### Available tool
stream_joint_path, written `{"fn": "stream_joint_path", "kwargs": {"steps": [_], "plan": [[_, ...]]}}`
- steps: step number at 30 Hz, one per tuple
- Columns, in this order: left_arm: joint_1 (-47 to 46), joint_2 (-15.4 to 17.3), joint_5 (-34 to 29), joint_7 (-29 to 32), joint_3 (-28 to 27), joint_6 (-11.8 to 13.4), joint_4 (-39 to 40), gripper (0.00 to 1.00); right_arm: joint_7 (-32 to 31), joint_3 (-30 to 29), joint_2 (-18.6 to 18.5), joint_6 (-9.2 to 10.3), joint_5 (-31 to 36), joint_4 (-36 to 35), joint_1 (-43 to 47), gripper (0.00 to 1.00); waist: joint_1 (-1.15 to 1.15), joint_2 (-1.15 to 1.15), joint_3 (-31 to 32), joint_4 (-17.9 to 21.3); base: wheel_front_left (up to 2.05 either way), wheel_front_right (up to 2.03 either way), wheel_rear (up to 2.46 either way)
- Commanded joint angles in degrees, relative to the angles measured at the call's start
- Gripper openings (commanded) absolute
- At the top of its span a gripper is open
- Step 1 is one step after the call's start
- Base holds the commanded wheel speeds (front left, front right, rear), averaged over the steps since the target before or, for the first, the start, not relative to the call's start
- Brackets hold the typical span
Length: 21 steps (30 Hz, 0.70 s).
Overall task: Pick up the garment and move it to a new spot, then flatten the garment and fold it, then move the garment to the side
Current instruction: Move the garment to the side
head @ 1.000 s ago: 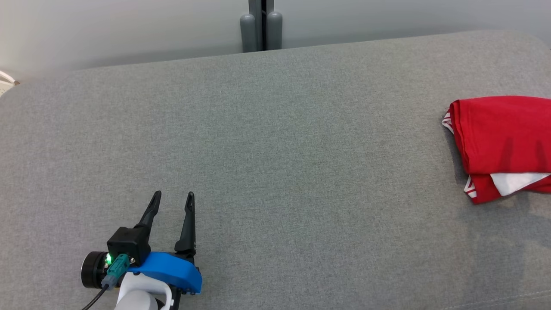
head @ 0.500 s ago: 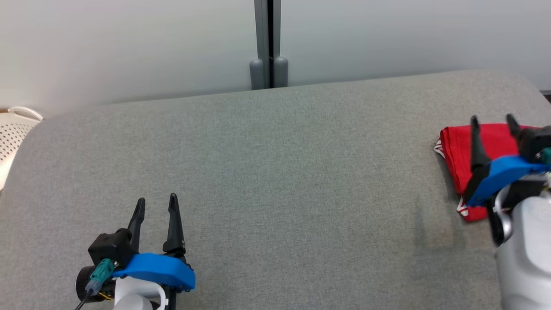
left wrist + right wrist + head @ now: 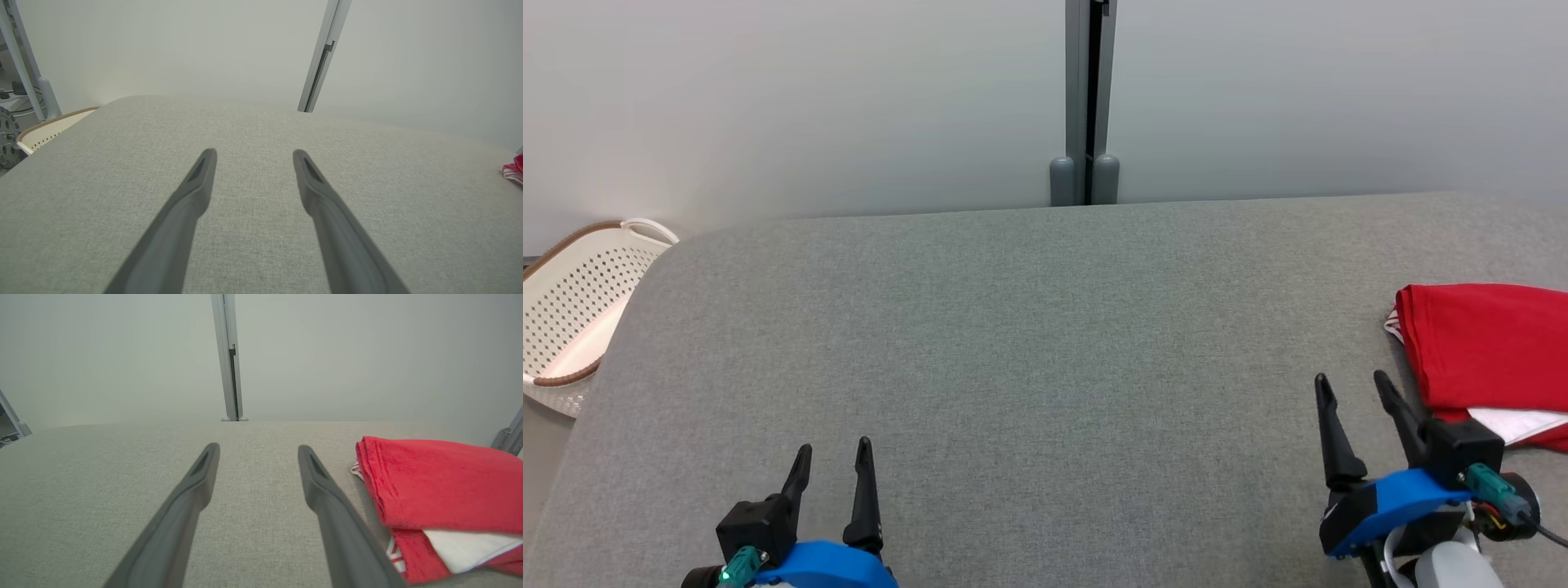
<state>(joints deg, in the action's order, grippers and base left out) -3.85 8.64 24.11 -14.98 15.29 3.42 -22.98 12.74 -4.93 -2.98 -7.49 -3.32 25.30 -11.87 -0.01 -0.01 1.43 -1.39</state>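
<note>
The garment [image 3: 1486, 351] is a folded red piece with a white patch, lying at the right edge of the grey cushioned surface [image 3: 1045, 343]. In the right wrist view the garment [image 3: 441, 490] sits just right of my fingers. My right gripper [image 3: 1349, 385] stands open at the lower right, a little left of the garment and apart from it, nothing between its fingers. My left gripper [image 3: 833, 453] is open at the lower left, empty, far from the garment. A sliver of the garment [image 3: 512, 170] shows at the right edge of the left wrist view.
A white perforated basket [image 3: 572, 318] with a brown rim stands off the surface's left end. A pale wall with a grey vertical post [image 3: 1086, 98] runs behind the surface's far edge. Bare grey cushion lies between the two grippers.
The head view has tilted up and turned, so the wall and basket show more. My right gripper has drawn back from over the garment to the lower right. The garment lies as before.
</note>
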Motion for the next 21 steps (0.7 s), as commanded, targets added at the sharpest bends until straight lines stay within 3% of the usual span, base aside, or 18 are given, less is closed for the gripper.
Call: {"fn": "stream_joint_path", "kwargs": {"steps": [1,7,21], "plan": [[0.4,0.3,-0.3,-0.3,-0.1,0.0,-0.4,1.00,0.5,0.5,0.1,-0.01,-0.8,-0.7,1.5,1.00,0.01,0.01,-0.1,-0.2,0.00,0.00,0.00],[1.3,0.5,-0.9,-0.3,0.1,0.9,-1.4,1.00,0.7,3.4,0.0,-0.01,-4.5,-3.6,5.7,1.00,0.01,0.01,0.1,-1.2,0.00,0.00,0.00],[2.3,0.3,-1.5,-0.3,0.6,1.6,-0.7,1.00,1.2,3.8,0.0,-0.01,-5.4,-4.6,8.0,1.00,0.01,0.01,0.8,-1.8,0.00,0.00,0.00]]}}
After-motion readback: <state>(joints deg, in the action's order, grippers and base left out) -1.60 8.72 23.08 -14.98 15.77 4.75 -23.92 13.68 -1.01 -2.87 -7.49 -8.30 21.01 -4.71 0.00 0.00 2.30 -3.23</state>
